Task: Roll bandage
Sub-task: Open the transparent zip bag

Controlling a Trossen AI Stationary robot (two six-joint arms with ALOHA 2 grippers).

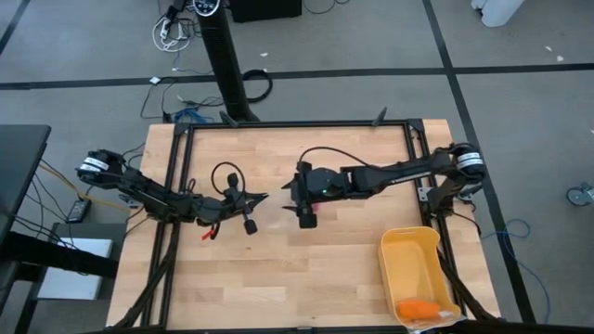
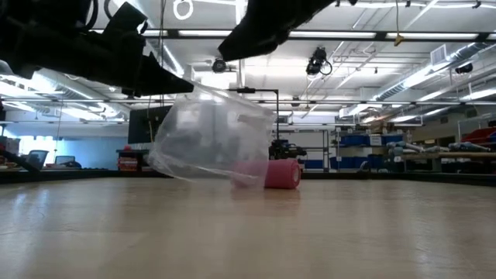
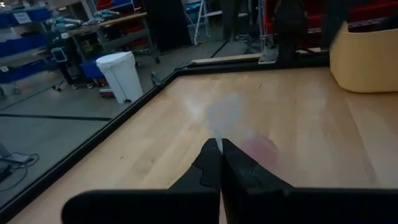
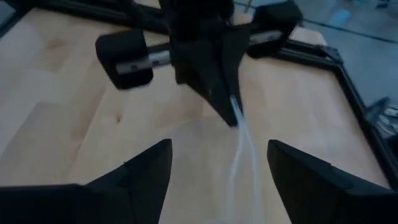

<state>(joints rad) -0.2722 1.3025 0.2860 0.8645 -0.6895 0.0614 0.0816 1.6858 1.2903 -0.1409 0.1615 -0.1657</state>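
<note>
At mid-table, the left gripper (image 3: 219, 149) pinches the bag's (image 2: 209, 136) top edge, lifting it. The rolled bandage (image 2: 280, 173) lies on its side at the bag's mouth, under the nearer, wide-open right gripper (image 4: 217, 155).

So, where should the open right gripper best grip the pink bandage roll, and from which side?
Probably the bandage by its curved wall, from above. It lies on its side on the table, one end clear of the plastic bag that the left gripper pinches up. The right gripper is open.
</note>
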